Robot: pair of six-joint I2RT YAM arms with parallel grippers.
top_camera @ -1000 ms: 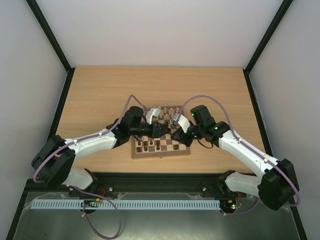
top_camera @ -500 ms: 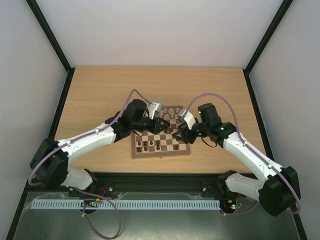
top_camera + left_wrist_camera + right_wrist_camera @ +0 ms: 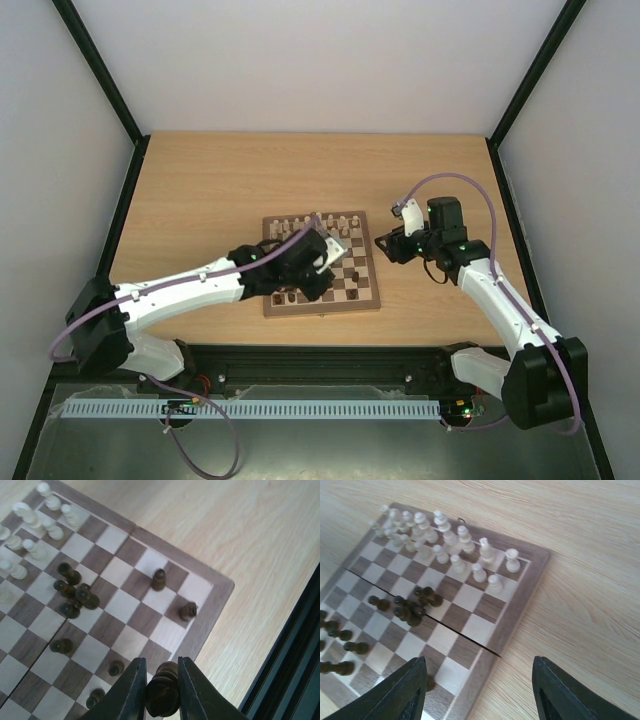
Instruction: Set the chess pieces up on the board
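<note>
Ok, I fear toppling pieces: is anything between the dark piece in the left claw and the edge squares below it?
Nothing visible. The left claw holds the dark piece over bare edge squares; the closest pawn stands aside, a second pawn toward the board's corner.

Even, diffuse light is falling from above, and the top view is showing bright and sharp. The arms (image 3: pixel 190 285) are casting only faint, soft-edged shadows on the tabletop (image 3: pixel 200 190), while the strip below its near edge is lying in dimmer grey. In the left wrist view the pale wood is glaring towards the upper right — the grain is nearly washing out — and the chess pieces (image 3: pixel 75 592) are throwing short, soft shadows on the board (image 3: pixel 207 612). The left hand (image 3: pixel 161 685) and the dark piece (image 3: pixel 162 697) it is pinching are looming dark and slightly out of focus. In the right wrist view the right hand (image 3: pixel 480 685) is showing its fingers (image 3: pixel 407 692) as blurred dark shapes, and the cream pieces (image 3: pixel 465 540) are looking a little soft.
</note>
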